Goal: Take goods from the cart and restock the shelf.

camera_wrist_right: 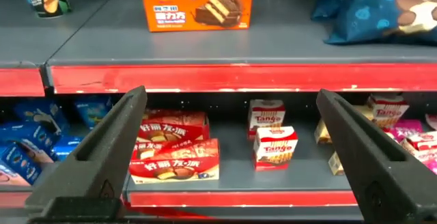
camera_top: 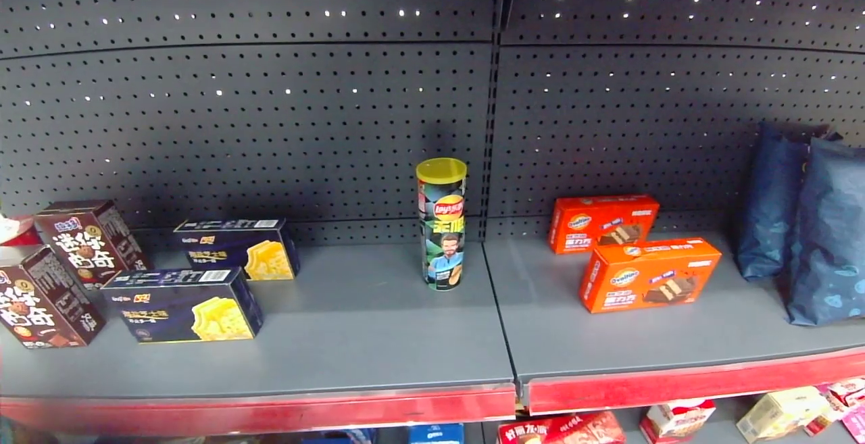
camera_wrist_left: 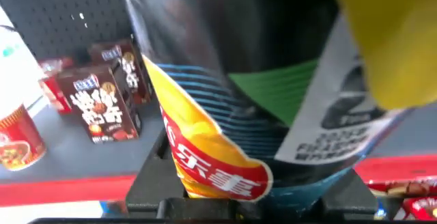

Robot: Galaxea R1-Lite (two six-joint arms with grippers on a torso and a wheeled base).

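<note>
The job is at the carrying-to-shelf step. The left hand (camera_wrist_left: 252,191) is closed around a chips can (camera_wrist_left: 239,101), its dark fingers (camera_wrist_left: 156,183) pressing the can's body from either side. The can's yellow lid (camera_wrist_left: 389,39) juts out beyond the grip. Behind it are the brown biscuit boxes (camera_wrist_left: 102,104) at the shelf's left end, so this hand seems to be low and in front of that part of the shelf.

The right hand (camera_wrist_right: 231,94) holds nothing. Its two fingers are spread wide apart, and it faces the shelf's red front edge (camera_wrist_right: 239,77) below the front orange wafer box (camera_wrist_right: 196,4).

On the shelf (camera_top: 378,336) a standing can (camera_top: 441,224) of the same kind is upright near the middle, just left of the seam between the two boards. The navy boxes (camera_top: 189,305) sit well to its left and the orange boxes to its right.

The next move, as I judge it, is to lift the held can over the red lip and turn it upright. It then goes down on the bare board beside the standing can, close but not touching. A tall, narrow can tips easily, so the base should sit flat before the fingers let go.
</note>
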